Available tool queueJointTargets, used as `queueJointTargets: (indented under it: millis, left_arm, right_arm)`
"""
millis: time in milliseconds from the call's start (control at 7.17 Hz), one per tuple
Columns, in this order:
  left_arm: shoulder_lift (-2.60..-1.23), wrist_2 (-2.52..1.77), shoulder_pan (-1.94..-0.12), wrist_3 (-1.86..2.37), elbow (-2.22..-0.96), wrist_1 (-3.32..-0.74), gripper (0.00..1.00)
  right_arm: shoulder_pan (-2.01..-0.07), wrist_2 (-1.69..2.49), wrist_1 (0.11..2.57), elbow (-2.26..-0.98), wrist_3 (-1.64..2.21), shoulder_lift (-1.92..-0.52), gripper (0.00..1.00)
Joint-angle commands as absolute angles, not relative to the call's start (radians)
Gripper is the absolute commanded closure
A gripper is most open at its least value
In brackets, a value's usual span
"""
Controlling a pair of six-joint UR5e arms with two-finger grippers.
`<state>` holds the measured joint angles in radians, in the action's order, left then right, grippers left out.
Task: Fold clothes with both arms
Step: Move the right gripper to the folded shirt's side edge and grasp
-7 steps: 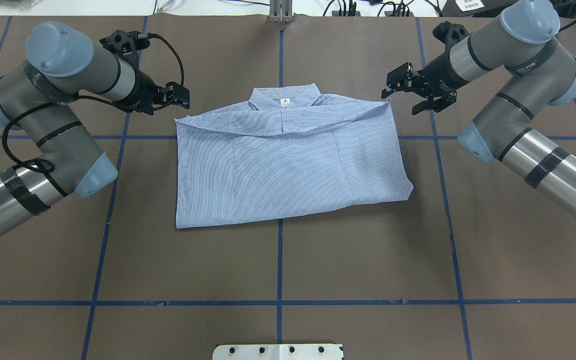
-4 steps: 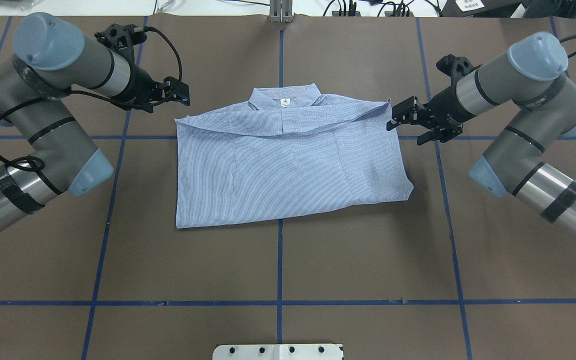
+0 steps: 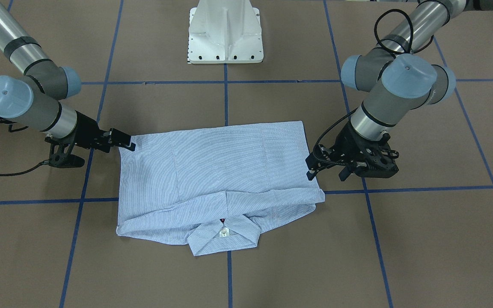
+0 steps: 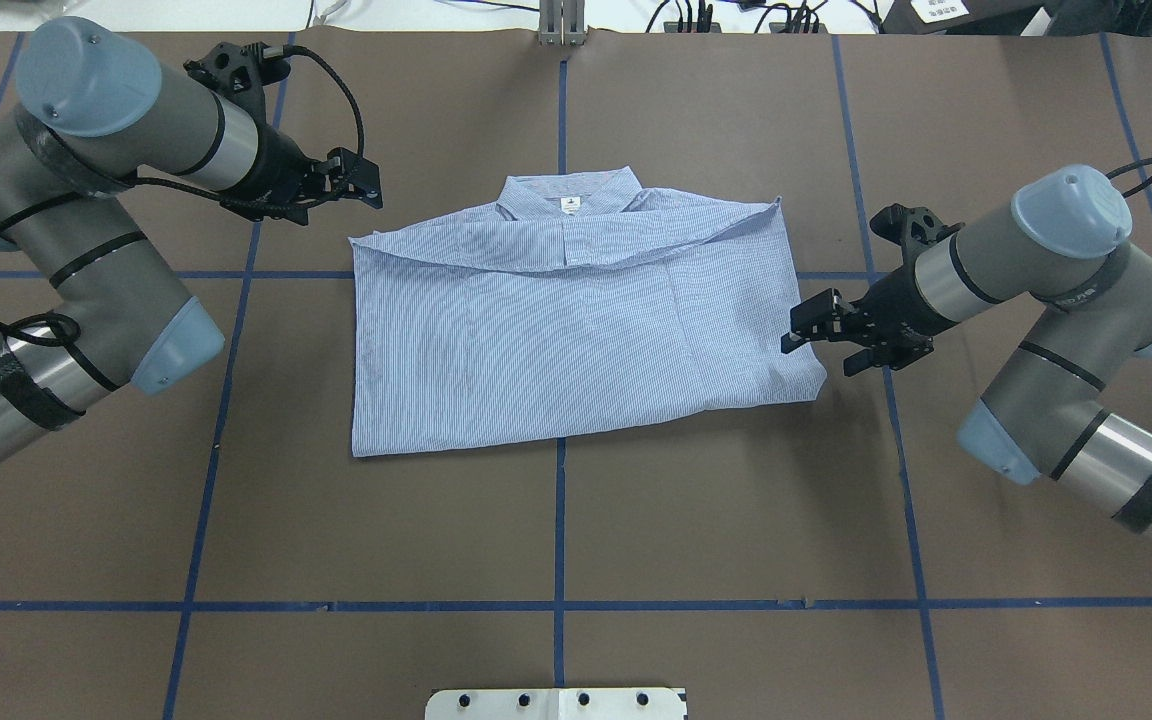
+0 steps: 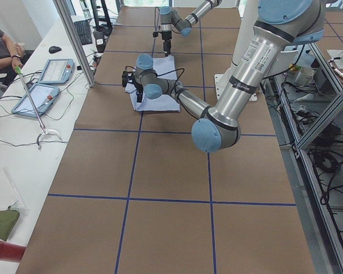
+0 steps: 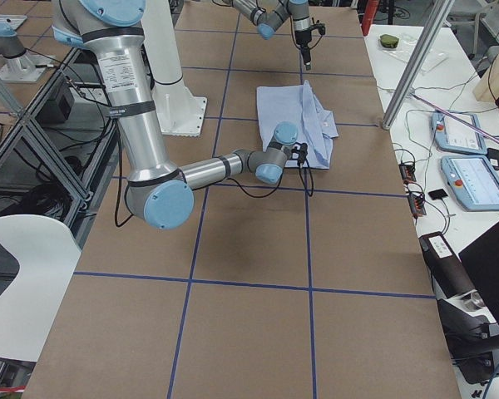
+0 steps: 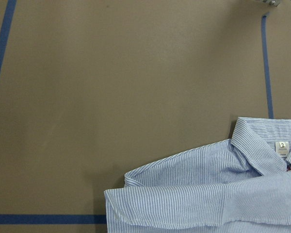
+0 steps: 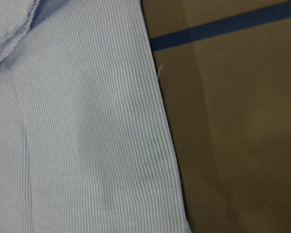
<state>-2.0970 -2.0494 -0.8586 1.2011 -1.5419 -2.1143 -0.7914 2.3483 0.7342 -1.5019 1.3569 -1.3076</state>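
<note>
Item under inspection: one shirt (image 4: 576,330) of thin blue-and-white finely striped woven cloth. It is folded to a rough rectangle and lies flat at the centre of the table (image 4: 736,520), a matte brown surface gridded with blue tape lines (image 4: 436,605). The collar (image 4: 568,190) lies at the far edge from the robot, with a small white label (image 4: 568,205) visible inside it. A folded band of cloth crosses just below the collar, and the cloth shows soft creases and vertical seams. The corner nearest the right arm bulges slightly outward. The left gripper (image 4: 372,183) has its jaws parted and holds nothing. It sits near the shirt's far corner on that side, apart from the cloth in the overhead view. The right gripper (image 4: 818,345) also has parted, empty jaws, and one fingertip sits just beside the shirt's side edge. Contact cannot be confirmed.
</note>
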Motion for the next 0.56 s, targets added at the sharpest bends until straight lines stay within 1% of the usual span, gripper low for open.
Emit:
queueJointTargets:
  millis: [0,139,279,418]
  left_arm:
    - [-2.094,-2.048,-0.859,1.201,-1.549,-2.112,0.01]
    - [-2.094,-2.048,-0.859,1.203,-1.549,-2.114,0.01]
    - [-2.094,-2.048,-0.859,1.203,-1.549,-2.114,0.01]
    - [-2.094,-2.048,-0.859,1.204,-1.551,-2.112,0.01]
  right_arm:
    - [-0.769,2.349,0.735,-1.517,1.358,-1.321,0.06]
    - [-0.769,2.349,0.735,-1.517,1.356,-1.321,0.24]
    - [-0.767,2.350,0.735,-1.517,1.356,-1.318,0.30]
    - [-0.767,2.350,0.735,-1.514,1.356,-1.310,0.31]
